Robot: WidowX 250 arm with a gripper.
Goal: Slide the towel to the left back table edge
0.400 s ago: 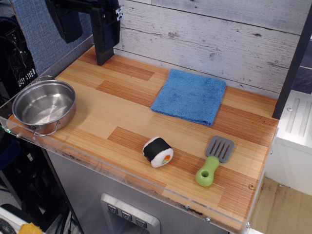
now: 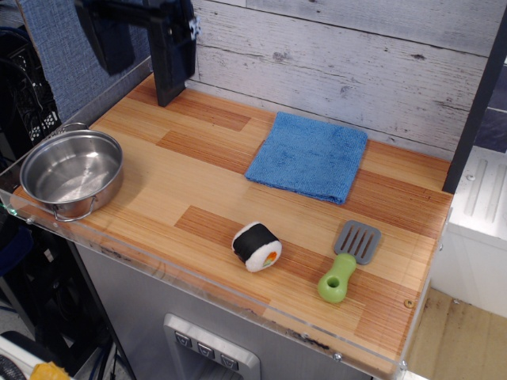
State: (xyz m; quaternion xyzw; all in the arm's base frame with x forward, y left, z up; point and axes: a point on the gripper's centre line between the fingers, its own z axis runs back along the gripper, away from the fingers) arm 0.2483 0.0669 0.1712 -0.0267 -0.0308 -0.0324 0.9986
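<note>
The blue towel [image 2: 307, 155] lies flat on the wooden table [image 2: 158, 170], at the back and right of centre, close to the plank wall. My gripper [image 2: 169, 96] is a black slab hanging at the back left corner with its tip well above the table, well left of the towel and apart from it. It holds nothing that I can see. Its jaws are open.
A steel pot [image 2: 71, 172] stands at the front left corner. A toy sushi roll [image 2: 256, 246] lies near the front middle. A green-handled grey spatula [image 2: 348, 260] lies at the front right. A clear acrylic rim [image 2: 198, 281] edges the table.
The arm is still at the back left. The towel and the other things have not moved.
</note>
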